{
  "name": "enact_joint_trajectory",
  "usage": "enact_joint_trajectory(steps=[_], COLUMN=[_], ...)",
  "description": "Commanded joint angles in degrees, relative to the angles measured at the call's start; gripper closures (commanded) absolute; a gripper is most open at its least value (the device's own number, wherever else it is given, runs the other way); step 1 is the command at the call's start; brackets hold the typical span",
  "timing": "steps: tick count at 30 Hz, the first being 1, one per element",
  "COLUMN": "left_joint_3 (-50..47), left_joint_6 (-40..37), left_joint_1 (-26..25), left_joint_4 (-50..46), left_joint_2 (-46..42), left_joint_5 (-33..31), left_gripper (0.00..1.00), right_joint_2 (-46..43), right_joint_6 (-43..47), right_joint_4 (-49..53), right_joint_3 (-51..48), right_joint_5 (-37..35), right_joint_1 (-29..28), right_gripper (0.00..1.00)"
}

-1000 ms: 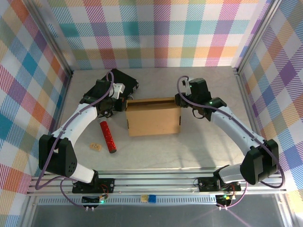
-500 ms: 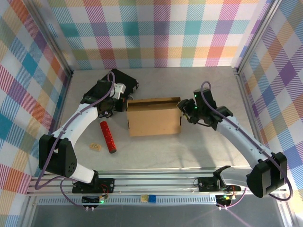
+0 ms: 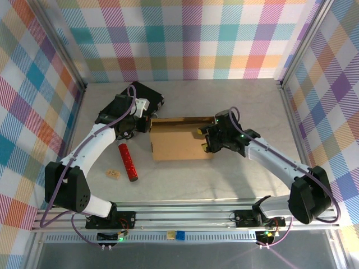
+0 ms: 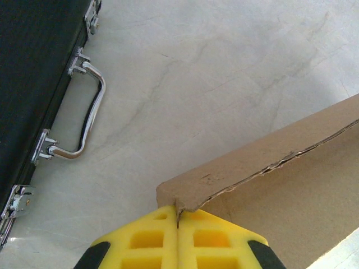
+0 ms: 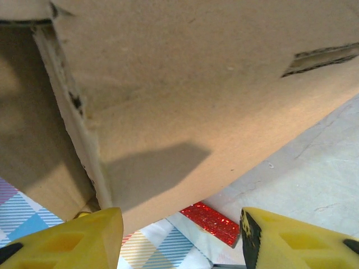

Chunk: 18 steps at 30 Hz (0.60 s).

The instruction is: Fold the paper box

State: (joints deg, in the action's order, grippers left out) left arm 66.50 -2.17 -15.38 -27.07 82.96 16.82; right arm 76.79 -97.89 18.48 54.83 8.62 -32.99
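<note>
The paper box [image 3: 182,137] is a brown cardboard mailer lying in the middle of the table, its back wall raised. My left gripper [image 3: 147,124] is at the box's back left corner. In the left wrist view its yellow fingers [image 4: 162,224] are shut on that cardboard corner [image 4: 185,193]. My right gripper [image 3: 206,140] sits at the box's right side. In the right wrist view it [image 5: 182,224] stands open, with a wide gap between the fingertips [image 5: 73,235], and the box's brown panel [image 5: 196,84] hangs just beyond them.
A black flat case [image 3: 147,94] with a metal handle [image 4: 84,112] lies behind the left gripper. A red glitter tube [image 3: 128,162] and a small tan piece [image 3: 114,175] lie left of the box. Plaid walls close in the table.
The right arm has swung in from the back right to the box's right side, and its jaws have widened. The left gripper has stayed shut on the corner.
</note>
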Motion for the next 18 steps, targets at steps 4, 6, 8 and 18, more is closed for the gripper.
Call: enact_joint_trajectory(steps=[4,6,8,18], left_joint_3=[1.4,1.5,1.4,1.9], left_joint_6=[0.8,0.9,0.8,0.9], left_joint_1=[-0.8,-0.9,-0.9,-1.1], left_joint_4=[-0.4,-0.4,-0.3,-0.3], left_joint_2=[-1.4,-1.2,-1.1,-0.8], left_joint_5=[-0.5,-0.6,-0.5,-0.3], left_gripper=[1.00,1.00,1.00,1.00], right_joint_2=[1.8,2.7,3.3,6.2], right_joint_6=[-2.8,-2.8,-3.2,-2.2], right_joint_4=[-5.4,-5.8,-7.0,-9.7], right_joint_3=[3.1,3.1,2.5,2.5], right_joint_5=[-1.9,-1.6,-1.5,-2.9], right_joint_1=[-0.8,-0.9,-0.9,-0.9], right_gripper=[0.44,0.45,0.47,0.54])
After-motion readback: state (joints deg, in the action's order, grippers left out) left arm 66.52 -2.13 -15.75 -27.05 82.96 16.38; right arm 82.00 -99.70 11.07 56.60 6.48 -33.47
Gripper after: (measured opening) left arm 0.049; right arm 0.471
